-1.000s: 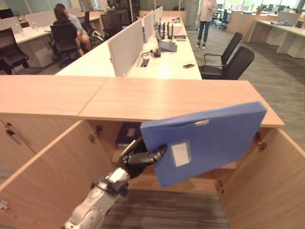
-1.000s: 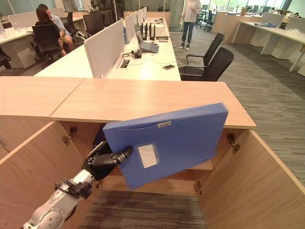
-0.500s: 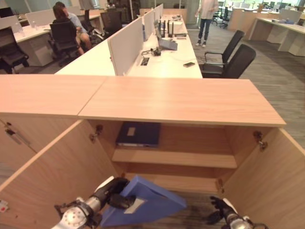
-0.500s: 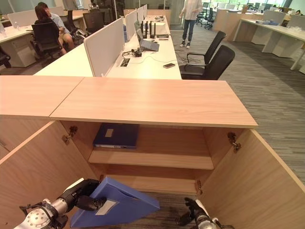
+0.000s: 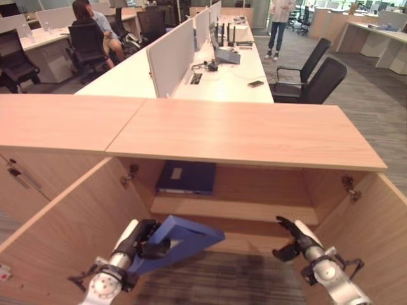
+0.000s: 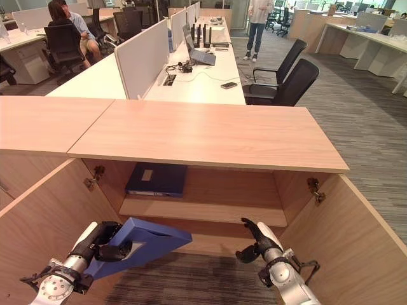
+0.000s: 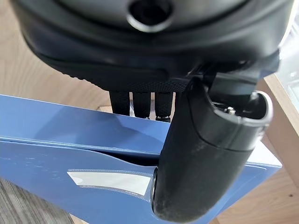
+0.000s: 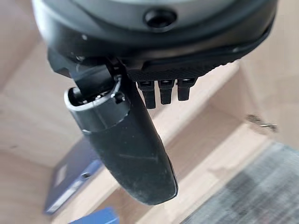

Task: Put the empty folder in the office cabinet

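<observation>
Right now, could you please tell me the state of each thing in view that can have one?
Blue folder: held by the left hand, tilted, outside the cabinet.
Left hand: shut on the blue folder.
Right hand: free, holding nothing, fingers relaxed.
Cabinet: both doors open.
Dark folder: lying flat on the upper shelf, left side.

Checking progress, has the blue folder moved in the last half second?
Yes. The blue folder in the left hand rose toward the cabinet's lower shelf.
</observation>
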You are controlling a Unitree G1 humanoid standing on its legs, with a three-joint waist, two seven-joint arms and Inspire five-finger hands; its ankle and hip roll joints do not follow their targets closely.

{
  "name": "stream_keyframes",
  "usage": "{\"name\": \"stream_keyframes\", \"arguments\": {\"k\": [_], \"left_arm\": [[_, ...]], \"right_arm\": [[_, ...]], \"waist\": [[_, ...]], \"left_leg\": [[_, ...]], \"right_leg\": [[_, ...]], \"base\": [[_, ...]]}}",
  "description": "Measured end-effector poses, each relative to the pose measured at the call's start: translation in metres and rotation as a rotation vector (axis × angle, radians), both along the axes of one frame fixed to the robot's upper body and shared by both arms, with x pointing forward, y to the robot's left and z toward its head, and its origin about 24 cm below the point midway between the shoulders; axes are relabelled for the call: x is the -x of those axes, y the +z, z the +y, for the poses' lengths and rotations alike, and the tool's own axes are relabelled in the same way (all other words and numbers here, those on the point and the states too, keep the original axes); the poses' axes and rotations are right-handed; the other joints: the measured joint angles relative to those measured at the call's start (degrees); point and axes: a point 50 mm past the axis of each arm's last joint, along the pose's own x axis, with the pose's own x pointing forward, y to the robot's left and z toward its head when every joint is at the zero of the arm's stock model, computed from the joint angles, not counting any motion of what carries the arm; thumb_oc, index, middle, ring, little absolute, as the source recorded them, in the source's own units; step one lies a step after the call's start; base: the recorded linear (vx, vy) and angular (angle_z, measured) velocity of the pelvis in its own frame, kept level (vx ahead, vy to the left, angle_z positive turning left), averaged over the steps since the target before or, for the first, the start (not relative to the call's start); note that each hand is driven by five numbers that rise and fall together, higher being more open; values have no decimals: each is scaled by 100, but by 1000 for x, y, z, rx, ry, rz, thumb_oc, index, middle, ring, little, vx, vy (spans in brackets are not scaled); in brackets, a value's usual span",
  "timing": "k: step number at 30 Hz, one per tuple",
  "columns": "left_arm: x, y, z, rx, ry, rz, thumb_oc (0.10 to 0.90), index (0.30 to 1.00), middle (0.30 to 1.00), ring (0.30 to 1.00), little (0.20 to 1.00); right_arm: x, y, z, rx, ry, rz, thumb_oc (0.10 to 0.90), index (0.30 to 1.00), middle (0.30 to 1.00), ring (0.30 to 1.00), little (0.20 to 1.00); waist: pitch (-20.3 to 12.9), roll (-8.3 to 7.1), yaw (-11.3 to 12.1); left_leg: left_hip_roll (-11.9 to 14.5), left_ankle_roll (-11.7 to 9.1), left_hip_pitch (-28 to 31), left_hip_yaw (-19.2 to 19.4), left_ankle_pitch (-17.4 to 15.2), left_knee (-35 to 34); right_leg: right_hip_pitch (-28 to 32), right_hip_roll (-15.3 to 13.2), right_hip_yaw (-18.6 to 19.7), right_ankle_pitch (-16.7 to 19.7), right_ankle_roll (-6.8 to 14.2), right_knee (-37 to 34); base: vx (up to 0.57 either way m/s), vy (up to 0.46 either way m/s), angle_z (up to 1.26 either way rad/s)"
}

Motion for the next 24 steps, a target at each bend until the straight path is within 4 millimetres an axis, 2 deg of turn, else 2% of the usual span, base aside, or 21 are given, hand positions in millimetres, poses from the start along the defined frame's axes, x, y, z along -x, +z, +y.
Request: {"name": "stream_keyframes", "arguments": {"k": [6, 11, 14, 18, 24], "left_arm": [[-12, 8, -14, 14, -50, -48, 400, 300, 300, 300, 300], [-26, 24, -22, 20, -90, -125, 400, 300, 300, 300, 300], [-38, 32, -32, 4, -171, -151, 400, 300, 300, 300, 300], [-43, 42, -43, 4, -263, -176, 400, 300, 300, 300, 300], [-51, 65, -55, 9, -412, -222, 400, 300, 300, 300, 300]], "right_arm": [[-6, 3, 25, -12, 138, 4, 800, 900, 900, 900, 900], [-17, 19, 32, -5, 188, -68, 800, 900, 900, 900, 900], [-32, 31, 36, 29, 229, -119, 800, 900, 900, 900, 900], [-44, 43, 41, 40, 264, -168, 800, 900, 900, 900, 900], [-52, 51, 46, 52, 302, -192, 800, 900, 900, 900, 900]], "waist": [[20, 23, 10], [44, 39, 9], [91, 37, 10], [117, 28, 10], [211, 64, 17]], "left_leg": [[-2, 6, -24, 6, 6, -1], [-2, 8, -28, 8, 7, -1], [0, 4, -31, 8, 10, 0], [-4, 8, -30, 12, 20, 19], [-2, 8, -25, 10, 21, 21]], "right_leg": [[-9, -5, 3, 2, 2, 0], [-14, -3, 3, 1, 4, 0], [-18, -1, 5, 1, 4, 0], [-15, -2, 9, 15, -17, 0], [-7, 1, 3, 17, -18, 0]], "base": [[0, 0, 0], [0, 0, 0], [0, 0, 0], [0, 0, 0], [0, 0, 0]]}}
